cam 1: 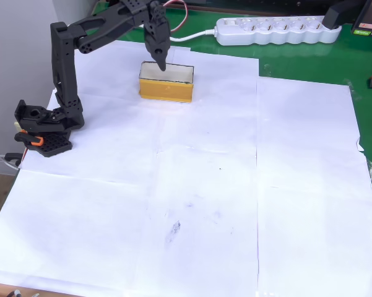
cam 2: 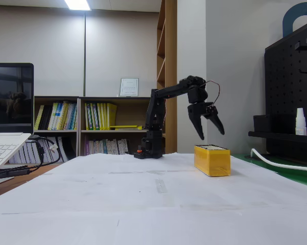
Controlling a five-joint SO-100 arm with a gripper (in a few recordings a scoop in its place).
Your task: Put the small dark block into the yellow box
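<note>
- Overhead view: I see the black arm (cam 1: pixel 71 68) reaching from its base at the left edge of the white paper sheets (cam 1: pixel 198 204) across to the yellow box (cam 1: pixel 166 82). The gripper (cam 1: pixel 161 65) points down over the box's left part, its tips over the whitish inside. From here I cannot tell how far the fingers are parted. I cannot make out the small dark block anywhere; the arm hides part of the box's inside. A white power strip (cam 1: pixel 278 30) lies on the green table (cam 1: pixel 365 93) behind the paper, well apart from the box.
- Fixed view: I have the gripper (cam 2: pixel 212 133) hanging just above the yellow box (cam 2: pixel 212 160), clear of its rim. The fingers (cam 2: pixel 198 122) are spread wide apart in a V, and I see nothing between them. The box sits on the paper near the arm's base (cam 2: pixel 148 151). A laptop (cam 2: pixel 7 127) stands at the left edge, and bookshelves (cam 2: pixel 92 122) line the back wall.
</note>
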